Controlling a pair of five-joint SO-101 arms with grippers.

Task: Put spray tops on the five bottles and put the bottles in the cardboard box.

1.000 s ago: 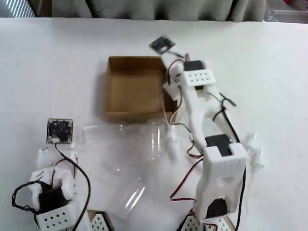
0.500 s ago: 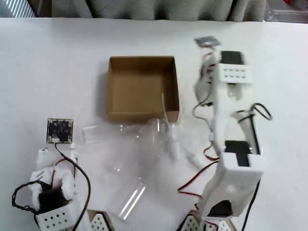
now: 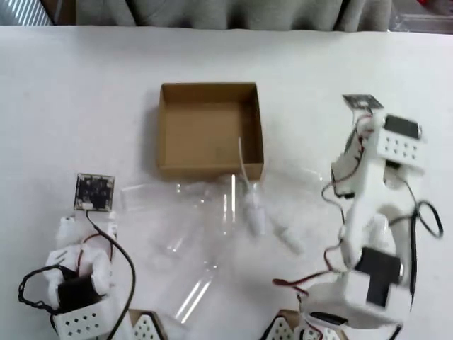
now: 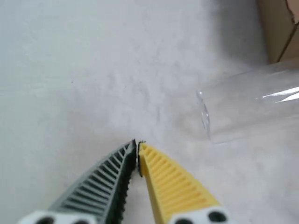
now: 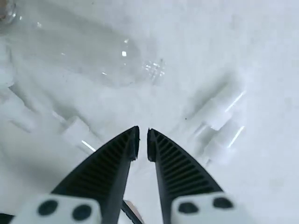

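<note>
Grabbing among the loose spray tops (image 5: 219,116) looks risky. They lie close together on the worktop (image 3: 85,85), so the right end effector (image 5: 142,135), clenched to a sliver and grasping nothing, could knock one aside. It could also nudge the clear bottles (image 3: 226,205), which lie on their sides just beside the empty cardboard box (image 3: 209,131) and would likely roll. The right arm is folded, pointing down over the tops. The left end effector (image 4: 138,145), clenched and empty, sits low near one bottle's closed base.
</note>
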